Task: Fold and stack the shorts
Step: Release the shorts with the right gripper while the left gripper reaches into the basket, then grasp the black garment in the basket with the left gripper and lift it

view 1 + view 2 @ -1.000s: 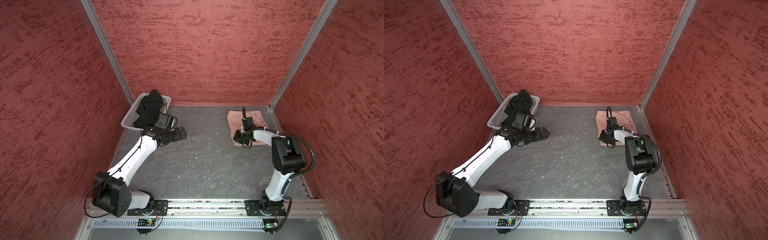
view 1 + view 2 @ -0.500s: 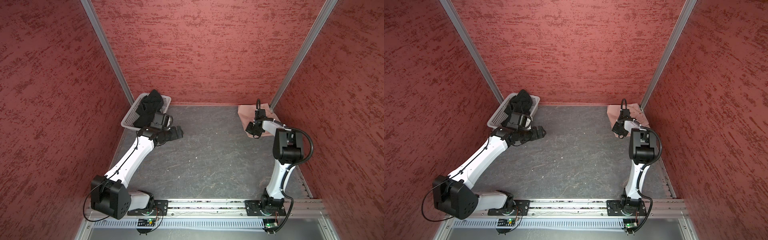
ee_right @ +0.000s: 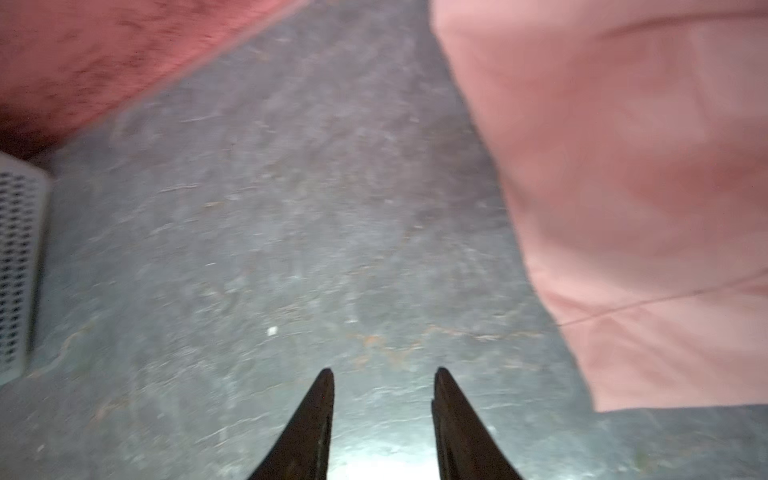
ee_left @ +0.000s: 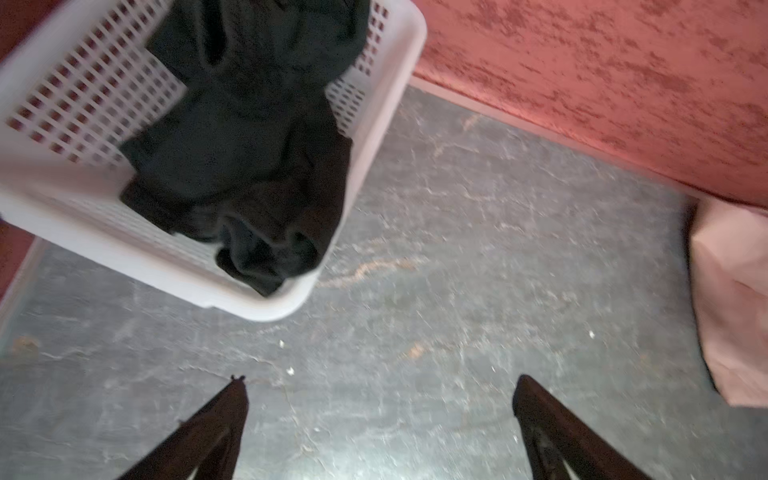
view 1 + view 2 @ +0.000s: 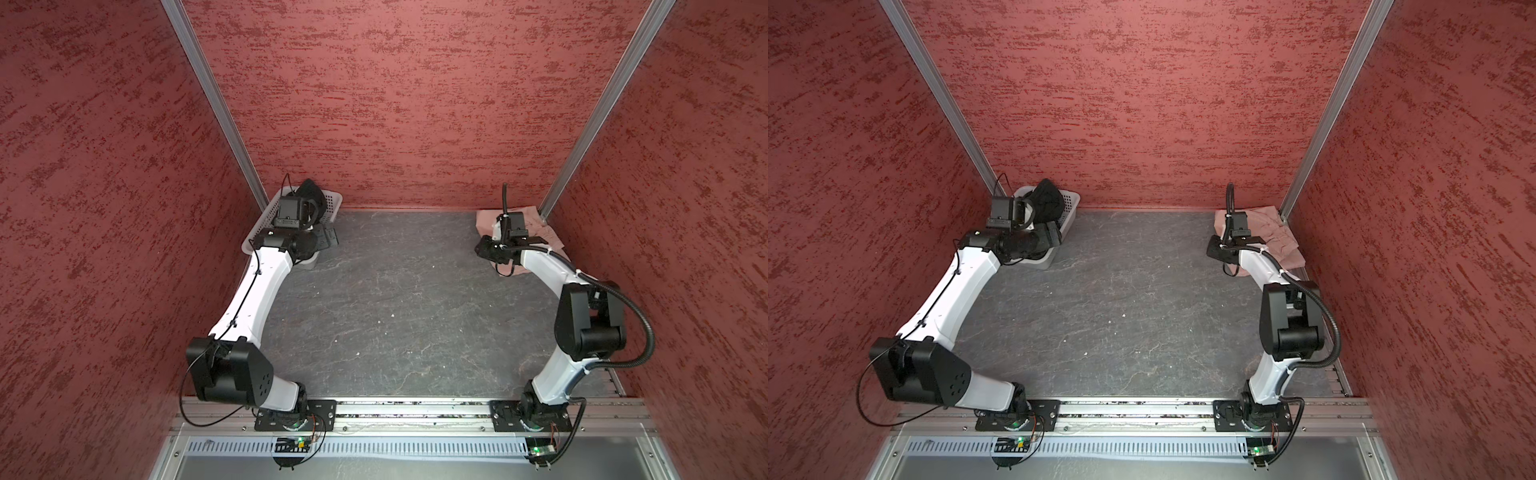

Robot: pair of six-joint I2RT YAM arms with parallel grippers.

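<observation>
The black shorts (image 5: 314,196) (image 5: 1049,202) lie crumpled in the white basket (image 5: 332,206) at the back left, and reach up to its rim in the left wrist view (image 4: 249,158). The pink shorts (image 5: 548,235) (image 5: 1278,233) lie on the floor in the back right corner. My left gripper (image 5: 329,237) (image 4: 380,382) is open above bare floor, just beside the basket's near corner. My right gripper (image 5: 483,247) (image 3: 384,372) is open over the floor with nothing between its fingers. The pink shorts (image 3: 623,166) lie off to its side, apart from it.
Red textured walls close in the grey floor (image 5: 395,311) on three sides, with metal posts at both back corners. The basket's rim (image 4: 374,145) stands close to my left gripper. A rail with both arm bases runs along the front edge (image 5: 415,409).
The right gripper dragged the pink shorts into the back right corner, let go and drew back to the left with its jaws apart. The left arm moved closer to the basket.
</observation>
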